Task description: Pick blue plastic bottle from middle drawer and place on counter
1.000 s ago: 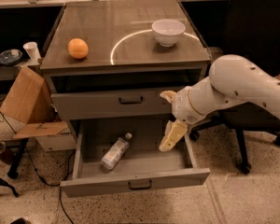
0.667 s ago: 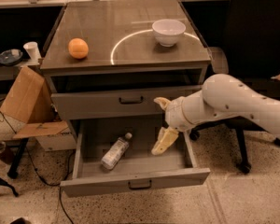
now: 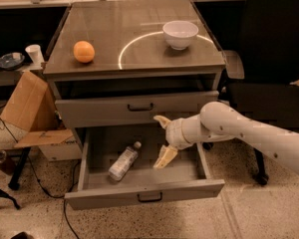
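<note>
Gripper (image 3: 163, 139) hangs over the pulled-out middle drawer (image 3: 144, 196), fingers (image 3: 165, 157) spread wide w/ nothing btwn them, one tip up by the taller drawer front (image 3: 134, 108) and one low over the tray. Blue plastic bottle (image 3: 123, 161) lies on its side in the tray just left of the lower finger, not touching it, cap pointing back-right. Up on the counter (image 3: 134, 19): orange (image 3: 83, 51) at left, white bowl (image 3: 180, 34) on the ring at right; cardboard box (image 3: 25, 101) beside the cabinet's left side.

Gripper (image 3: 157, 142): has shifted left and much lower, now above the tray of the middle drawer (image 3: 109, 197), right of its center.
Gap to blue plastic bottle (image 3: 123, 161): narrower than before; lower jaw near it, still apart.
Arm (image 3: 239, 131): stretched farther left, sitting lower.
</note>
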Motion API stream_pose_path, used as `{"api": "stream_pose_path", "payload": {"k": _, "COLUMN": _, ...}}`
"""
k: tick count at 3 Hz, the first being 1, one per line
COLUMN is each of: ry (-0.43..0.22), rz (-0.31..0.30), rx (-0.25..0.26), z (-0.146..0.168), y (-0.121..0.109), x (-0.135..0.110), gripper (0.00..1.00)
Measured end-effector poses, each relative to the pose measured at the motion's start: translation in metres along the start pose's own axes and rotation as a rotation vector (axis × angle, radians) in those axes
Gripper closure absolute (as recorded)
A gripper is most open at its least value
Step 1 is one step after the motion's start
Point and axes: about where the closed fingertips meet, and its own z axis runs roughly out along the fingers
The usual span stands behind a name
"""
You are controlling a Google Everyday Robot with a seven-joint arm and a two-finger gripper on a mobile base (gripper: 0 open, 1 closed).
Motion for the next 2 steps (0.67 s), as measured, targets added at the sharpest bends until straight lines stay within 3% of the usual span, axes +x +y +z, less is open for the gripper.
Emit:
{"api": "stream_pose_path", "payload": {"k": 1, "ry": 0.024, "rz": -0.020, "rx": -0.067, "z": 0.035, "y": 0.003, "x": 0.022, "gripper": 0.00}}
{"api": "stream_pose_path", "payload": {"k": 2, "ry": 0.061, "rz": -0.043, "rx": -0.134, "z": 0.072, "y": 0.003, "x": 0.027, "gripper": 0.00}}
